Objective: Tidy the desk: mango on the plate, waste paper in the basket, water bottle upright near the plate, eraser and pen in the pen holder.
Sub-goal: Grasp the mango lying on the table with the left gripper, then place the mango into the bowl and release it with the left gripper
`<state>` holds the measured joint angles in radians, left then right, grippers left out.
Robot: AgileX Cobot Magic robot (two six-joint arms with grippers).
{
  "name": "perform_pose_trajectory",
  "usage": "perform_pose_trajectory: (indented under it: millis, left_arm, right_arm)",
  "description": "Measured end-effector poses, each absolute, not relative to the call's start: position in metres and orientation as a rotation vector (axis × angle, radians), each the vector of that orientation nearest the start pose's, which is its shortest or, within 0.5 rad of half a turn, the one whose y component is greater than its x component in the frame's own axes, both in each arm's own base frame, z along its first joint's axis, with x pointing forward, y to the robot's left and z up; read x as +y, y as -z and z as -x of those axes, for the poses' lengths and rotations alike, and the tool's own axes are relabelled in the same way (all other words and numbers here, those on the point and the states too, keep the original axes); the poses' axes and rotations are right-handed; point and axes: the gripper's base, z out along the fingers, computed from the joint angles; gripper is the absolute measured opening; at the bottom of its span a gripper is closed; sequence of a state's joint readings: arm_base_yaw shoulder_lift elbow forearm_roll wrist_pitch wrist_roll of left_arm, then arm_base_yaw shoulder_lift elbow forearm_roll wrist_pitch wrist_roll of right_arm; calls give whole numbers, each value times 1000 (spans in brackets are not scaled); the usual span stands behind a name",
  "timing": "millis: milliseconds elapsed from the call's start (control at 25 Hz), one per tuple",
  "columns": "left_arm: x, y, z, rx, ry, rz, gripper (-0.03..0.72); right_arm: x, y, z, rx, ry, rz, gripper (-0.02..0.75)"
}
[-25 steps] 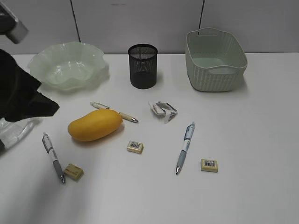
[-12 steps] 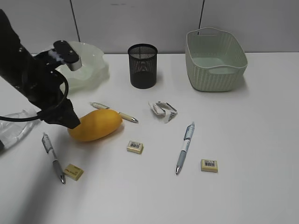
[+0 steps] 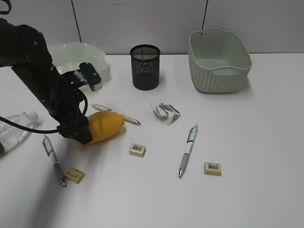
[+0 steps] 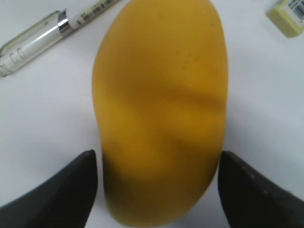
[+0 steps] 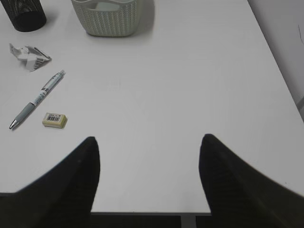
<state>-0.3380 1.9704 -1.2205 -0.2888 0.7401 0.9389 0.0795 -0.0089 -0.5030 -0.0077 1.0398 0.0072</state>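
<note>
Left gripper (image 4: 156,190) straddling the mango (image 3: 105,125) on the white desk (image 3: 247,142).

The basket (image 3: 219,61) sits at the far right edge, the ruffled plate (image 3: 71,54) at the far left, the mesh pen holder (image 3: 145,67) between them. The mango lies left of centre, the left fingers (image 4: 52,190) spread wide on either side of it, not visibly pressing. The water bottle (image 3: 14,126) lies at the left edge. The waste paper (image 3: 166,112) is mid-desk. Right gripper (image 5: 149,180) hangs wide apart, empty, over the near right edge.

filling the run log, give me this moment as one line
stage: reach for mango | left gripper: open, straddling it, not closed | right gripper: open, empty | plate: empty
</note>
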Motion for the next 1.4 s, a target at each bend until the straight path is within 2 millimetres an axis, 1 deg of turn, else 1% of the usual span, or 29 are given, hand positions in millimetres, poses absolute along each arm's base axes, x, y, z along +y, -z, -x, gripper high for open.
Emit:
perform_pose_trajectory:
  millis: [120, 240, 320, 480, 600, 680, 720, 880, 920, 1040, 1120, 1200, 1280, 1400]
  left_arm:
    - [-141, -136, -349, 2498, 215, -1496, 601]
    - [-142, -131, -350, 2503, 212, -1495, 573]
    - [-142, -131, -351, 2500, 211, -1496, 555]
    - [-142, -131, -351, 2499, 209, -1498, 555]
    - [-142, -137, -349, 2494, 213, -1499, 554]
    - [-141, -148, -347, 2487, 219, -1494, 554]
    - [-141, -157, -345, 2476, 218, -1487, 554]
    - [-138, -203, -336, 2394, 196, -1438, 554]
    - [-137, -216, -334, 2364, 182, -1407, 554]
    - [-128, -248, -334, 2304, 143, -1233, 554]
    - [-115, -264, -343, 2276, 111, -1103, 553]
    - [-101, -273, -354, 2264, 85, -1012, 553]
    - [-87, -280, -368, 2256, 61, -916, 553]
    - [-70, -282, -392, 2255, 43, -800, 553]
  right_arm:
    - [-1, -280, 6, 2010, -46, 72, 515]
    - [-1, -280, 6, 2010, -46, 72, 501]
    - [-1, -280, 6, 2010, -46, 72, 489]
    - [-1, -280, 6, 2010, -46, 72, 460]
    - [-1, -280, 6, 2010, -46, 72, 441]
    - [-1, -280, 6, 2010, -46, 72, 426]
    - [-1, -280, 6, 2010, -46, 72, 421]
    - [-1, -280, 6, 2010, -46, 72, 405]
    - [-1, -280, 6, 2010, -46, 72, 405]
    - [-1, -280, 6, 2010, -46, 72, 403]
    - [-1, -280, 6, 2010, -46, 72, 403]
    - [-1, -280, 6, 2010, -46, 72, 403]
    - [-1, -280, 6, 2010, -46, 72, 403]
    - [-1, -280, 6, 2010, -46, 72, 403]
